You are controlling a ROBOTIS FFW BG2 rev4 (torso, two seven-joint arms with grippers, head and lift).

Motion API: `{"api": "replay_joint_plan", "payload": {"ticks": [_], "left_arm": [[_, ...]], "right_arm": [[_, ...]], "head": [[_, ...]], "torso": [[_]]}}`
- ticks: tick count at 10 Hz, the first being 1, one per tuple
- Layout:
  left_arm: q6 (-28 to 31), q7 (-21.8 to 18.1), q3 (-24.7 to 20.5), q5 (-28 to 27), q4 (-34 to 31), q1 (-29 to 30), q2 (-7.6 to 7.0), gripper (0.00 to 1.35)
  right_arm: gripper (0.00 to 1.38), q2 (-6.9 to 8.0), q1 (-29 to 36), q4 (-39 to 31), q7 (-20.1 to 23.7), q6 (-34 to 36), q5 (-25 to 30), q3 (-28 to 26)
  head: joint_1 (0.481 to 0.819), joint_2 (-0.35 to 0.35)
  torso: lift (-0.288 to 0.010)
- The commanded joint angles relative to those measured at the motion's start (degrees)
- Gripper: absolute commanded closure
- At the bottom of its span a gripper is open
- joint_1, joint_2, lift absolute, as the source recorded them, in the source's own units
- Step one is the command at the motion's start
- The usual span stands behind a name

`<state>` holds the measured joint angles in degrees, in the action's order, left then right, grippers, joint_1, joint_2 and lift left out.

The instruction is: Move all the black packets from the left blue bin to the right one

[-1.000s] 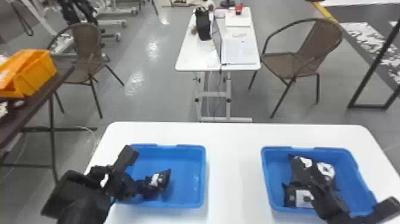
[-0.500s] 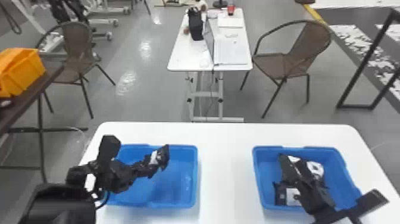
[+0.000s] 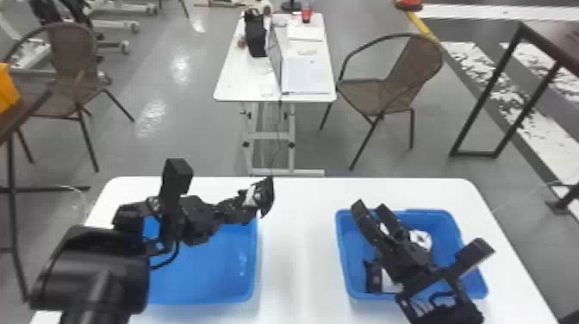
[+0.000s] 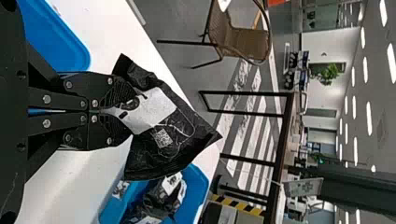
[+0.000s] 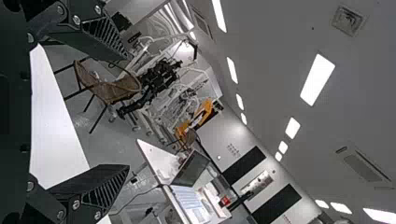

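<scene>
Grey floor in bkgd, w/ a brown woven chair & small white table past the long white surface.

Head view: L pincer is up by the far R corner of the blue rectangular plastic L bin, clamped on a crumpled shiny black packet. R bin, same blue plastic, is off to that pincer's R. R pincer hangs over it, tips apart; black-and-white packets lie in the bin, below that pincer.

L wrist view: packet is nipped at one edge btwn the tips, bulk sticking out ahead of them. White label & sq. printed code are readable as shapes here; head view gives just a small dark lump, but better bin spacing.

R wrist view: R pincer wide, nada held; that's clearer than from the head.

Step in hand, prob.: pass to R pincer, for R bin. Keep grip snug, stay high enough for the loose bulk to clear both bins, bring packet btwn R pincer's open tips, let them close on it, then release.
</scene>
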<state>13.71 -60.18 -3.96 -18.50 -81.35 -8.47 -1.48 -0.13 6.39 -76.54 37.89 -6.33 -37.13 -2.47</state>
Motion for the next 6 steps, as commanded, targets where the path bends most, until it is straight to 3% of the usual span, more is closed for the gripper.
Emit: {"api": "replay_joint_plan", "payload": {"ticks": [1, 6], "left_arm": [[-0.44, 0.06, 3.61, 1.54, 2.69, -3.04, 0.07, 1.22], [-1.23, 0.06, 10.02, 3.91, 9.54, -9.28, 1.63, 1.22]], "right_arm": [[0.21, -0.05, -1.3, -0.72, -0.01, 0.0, 0.83, 1.42], [0.21, -0.05, -4.2, -2.3, -0.01, -1.06, 1.35, 7.4]], "head": [[0.695, -0.054], [0.695, -0.08]], "torso": [[0.0], [0.0]]}}
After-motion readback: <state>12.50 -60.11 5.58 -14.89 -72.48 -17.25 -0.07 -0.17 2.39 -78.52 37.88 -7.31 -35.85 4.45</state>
